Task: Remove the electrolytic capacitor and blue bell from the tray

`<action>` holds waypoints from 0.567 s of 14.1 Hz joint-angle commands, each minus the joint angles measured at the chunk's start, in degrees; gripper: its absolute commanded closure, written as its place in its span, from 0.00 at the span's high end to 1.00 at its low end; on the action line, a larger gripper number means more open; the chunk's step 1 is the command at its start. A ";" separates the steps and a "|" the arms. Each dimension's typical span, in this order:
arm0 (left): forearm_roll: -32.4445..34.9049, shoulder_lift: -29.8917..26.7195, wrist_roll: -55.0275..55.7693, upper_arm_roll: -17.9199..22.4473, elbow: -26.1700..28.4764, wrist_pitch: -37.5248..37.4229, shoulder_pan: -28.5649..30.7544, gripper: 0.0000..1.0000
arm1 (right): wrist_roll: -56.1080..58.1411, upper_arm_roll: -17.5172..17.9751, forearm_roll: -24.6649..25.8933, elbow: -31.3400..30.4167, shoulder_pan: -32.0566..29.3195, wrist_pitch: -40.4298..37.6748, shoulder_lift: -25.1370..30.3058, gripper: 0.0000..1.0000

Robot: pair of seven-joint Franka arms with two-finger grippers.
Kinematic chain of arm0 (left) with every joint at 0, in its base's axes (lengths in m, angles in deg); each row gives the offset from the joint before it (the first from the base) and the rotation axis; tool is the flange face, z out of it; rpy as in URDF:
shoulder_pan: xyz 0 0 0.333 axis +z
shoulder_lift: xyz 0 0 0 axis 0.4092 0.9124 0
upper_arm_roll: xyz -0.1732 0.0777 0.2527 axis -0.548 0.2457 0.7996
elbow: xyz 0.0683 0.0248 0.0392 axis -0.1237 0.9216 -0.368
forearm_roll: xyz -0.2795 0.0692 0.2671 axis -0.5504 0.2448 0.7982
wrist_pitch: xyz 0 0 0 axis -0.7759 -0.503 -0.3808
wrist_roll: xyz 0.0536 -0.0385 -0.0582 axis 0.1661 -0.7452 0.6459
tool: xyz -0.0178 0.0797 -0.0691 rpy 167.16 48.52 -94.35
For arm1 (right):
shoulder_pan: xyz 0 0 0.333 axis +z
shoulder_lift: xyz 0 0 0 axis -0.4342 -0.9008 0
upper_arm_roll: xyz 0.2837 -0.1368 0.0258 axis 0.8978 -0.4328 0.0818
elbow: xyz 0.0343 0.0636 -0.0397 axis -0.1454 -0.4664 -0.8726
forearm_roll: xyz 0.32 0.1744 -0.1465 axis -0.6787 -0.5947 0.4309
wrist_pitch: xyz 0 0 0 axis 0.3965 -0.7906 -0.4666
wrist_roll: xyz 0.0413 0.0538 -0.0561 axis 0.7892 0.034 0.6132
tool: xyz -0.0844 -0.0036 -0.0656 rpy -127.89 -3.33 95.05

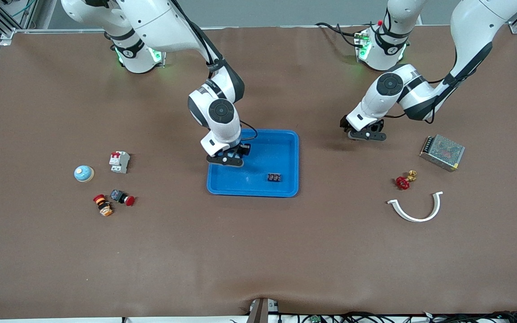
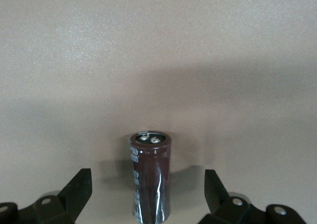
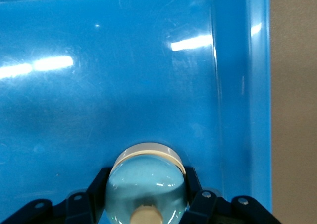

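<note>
The right gripper [image 1: 227,160] is down in the tray [image 1: 285,148], at the corner nearest the right arm's base, its fingers [image 3: 195,192] closed on either side of a pale blue bell [image 3: 146,184] with a cream rim and knob. The bell looks to sit on the tray floor close to the rim; from the front the arm hides it. Its dome is smooth, glossy and stiff, so it may slip between the pads. The hold belongs low, near the rim where the sides are widest, and that seems to be where the fingers sit, though the contact itself is partly out of frame.

The left gripper [image 1: 366,134] hangs low over bare table between the tray and the left arm's base, its jaws spread wide and gripping nothing. In its wrist view a dark brown capacitor [image 2: 151,179] lies on its side on the mat between the open fingers [image 2: 79,189], touching neither. It is a light, rigid cylinder, easy to roll with a brush.

Nearer the front camera in the tray lies a small black block [image 1: 275,177]. Toward the right arm's end a second bell [image 1: 83,173] rests on the mat, with a breaker [image 1: 119,161] and two push buttons [image 1: 114,202] near it.
</note>
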 commanded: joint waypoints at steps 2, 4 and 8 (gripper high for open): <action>-2.00 3.52 19.20 2.05 -10.51 -9.10 -11.35 1.00 | -0.03 -0.06 0.24 0.08 -0.20 -0.30 -0.07 0.42; -9.80 3.69 19.03 1.70 -16.66 -16.74 -16.35 1.00 | 1.02 -0.24 0.24 0.34 -0.38 -1.87 1.16 0.42; -14.59 3.78 19.81 1.70 -20.73 -18.45 -17.96 1.00 | 10.66 -0.50 -0.02 0.69 -5.37 -12.32 7.56 0.42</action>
